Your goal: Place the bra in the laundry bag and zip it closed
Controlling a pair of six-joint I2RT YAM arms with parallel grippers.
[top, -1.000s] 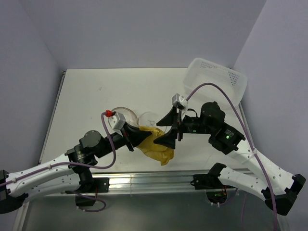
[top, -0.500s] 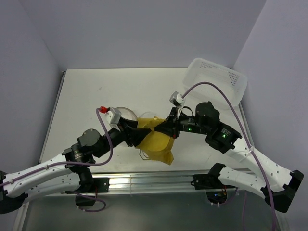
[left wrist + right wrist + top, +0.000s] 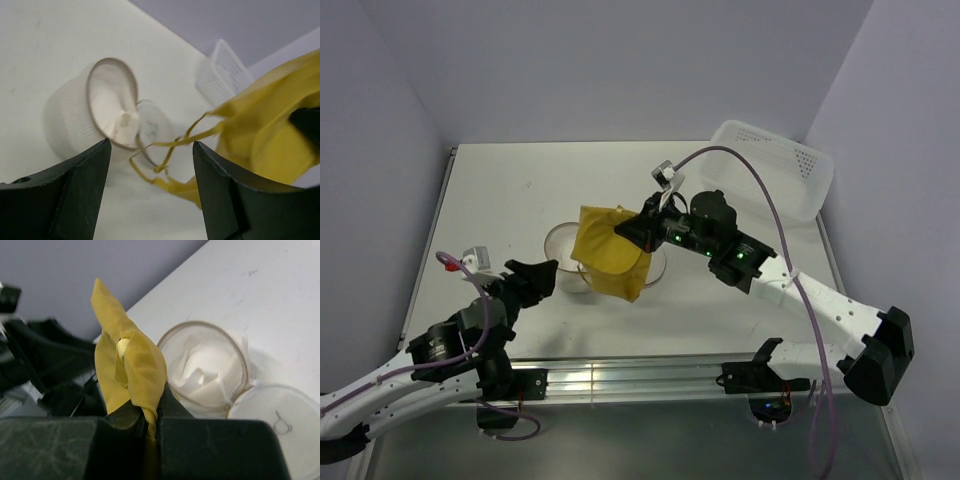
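The mustard-yellow bra (image 3: 607,251) hangs in the air over the middle of the table, pinched by my right gripper (image 3: 638,226), which is shut on its fabric (image 3: 135,370). Beneath it sits the round cream mesh laundry bag (image 3: 564,255), open, its circular flap lid (image 3: 275,410) lying beside it. My left gripper (image 3: 535,272) stands open to the bag's left with nothing between its fingers. In the left wrist view the open laundry bag (image 3: 85,112) lies ahead, and the bra's thin straps (image 3: 170,150) dangle in front of the lid.
A white perforated plastic basket (image 3: 772,165) stands at the table's far right corner. The table's left edge (image 3: 438,220) runs close to the left wall.
My left gripper has let go of the bra and drawn back to the left. My right gripper has shut on the bra and carried it toward the far side, over the bag.
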